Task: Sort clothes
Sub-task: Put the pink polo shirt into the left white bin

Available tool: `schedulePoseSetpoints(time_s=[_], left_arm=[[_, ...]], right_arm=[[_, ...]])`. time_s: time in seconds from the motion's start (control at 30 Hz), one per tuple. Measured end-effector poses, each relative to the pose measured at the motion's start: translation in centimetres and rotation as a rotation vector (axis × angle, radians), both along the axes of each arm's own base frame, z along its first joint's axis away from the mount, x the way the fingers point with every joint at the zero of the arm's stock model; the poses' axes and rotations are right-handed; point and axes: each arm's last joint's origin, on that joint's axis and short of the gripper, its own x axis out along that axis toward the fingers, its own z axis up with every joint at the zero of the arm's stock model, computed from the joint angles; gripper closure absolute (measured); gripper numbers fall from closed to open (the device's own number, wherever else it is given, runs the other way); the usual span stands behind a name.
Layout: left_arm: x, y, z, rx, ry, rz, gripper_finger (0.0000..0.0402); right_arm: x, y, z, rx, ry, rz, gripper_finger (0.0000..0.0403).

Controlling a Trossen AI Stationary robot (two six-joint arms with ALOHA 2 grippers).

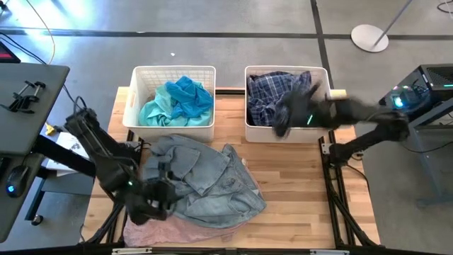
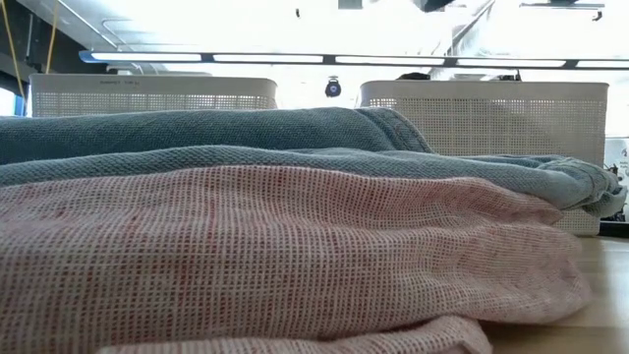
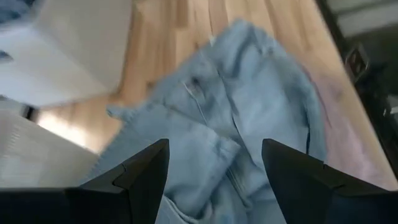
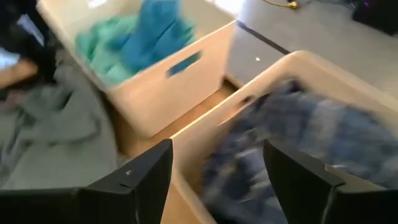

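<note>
1. The table was pale wood planking with a smooth, lightly glossy finish.
2. The denim garment at its 6 o'clock edge was soft, matt, washed cloth.
3. The pink cloth showed a coarse open weave.
4. The baskets at 12 o'clock were white perforated plastic.

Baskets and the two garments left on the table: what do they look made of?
Baskets: white rigid plastic, probably, with fine perforated walls. Blue garment: faded denim by its stitched seams. Pink garment: soft open-weave cloth, likely cotton gauze; its threads show as a grid.
</note>
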Motion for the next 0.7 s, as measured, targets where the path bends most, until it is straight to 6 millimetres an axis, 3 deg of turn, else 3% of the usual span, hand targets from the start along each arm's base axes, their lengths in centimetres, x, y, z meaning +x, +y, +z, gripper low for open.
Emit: schedulePoseSetpoints(time_s=[0.17, 0.37, 0.57, 0.7], left_arm=[[1.9, -1.4, -3.3, 0.006, 0.068, 0.082, 0.0154], [5.6, -1.6, -5.3, 0.014, 0.012, 0.165, 0.0154], [8.2, -0.6, -5.4, -0.262, 0.034, 0.232, 0.0155], [8.7, 0.5, -5.9, -0.358, 0.126, 0.289, 0.0160]], right_arm=[[3.8, 6.8, -7.9, -0.049, -0.025, 0.204, 0.0160], [4.3, 13.3, -14.6, 0.079, -0.152, 0.349, 0.0160], [2.1, 16.9, -18.3, 0.223, -0.190, 0.307, 0.0160], [0.9, 18.1, -19.3, 0.213, -0.220, 0.264, 0.0160]])
